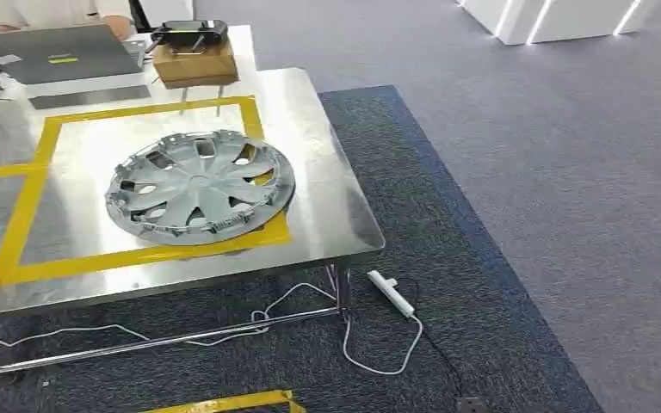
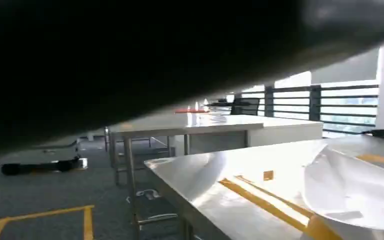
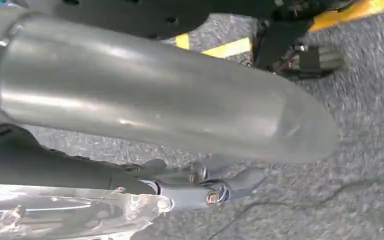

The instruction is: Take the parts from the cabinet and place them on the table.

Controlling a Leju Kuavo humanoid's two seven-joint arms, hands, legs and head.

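Currently the silver plastic wheel cover lies flat on the steel table, inside the yellow tape square. Hand states: cannot tell for either. Risk: the cover's rim overlaps the tape, so a nudge could shift it out.

Robotics lab: tape-marked steel table, carpeted floor.

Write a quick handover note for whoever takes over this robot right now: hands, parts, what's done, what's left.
Hands: right hand is in the right wrist view, grip unclear; the left one can't be judged.
Parts: one silver hubcap lies flat on the steel table, mostly inside the yellow tape frame, its near-right edge over the tape.
Done: that hubcap is placed.
Left: the cabinet can't be checked from here; see whether more parts remain.
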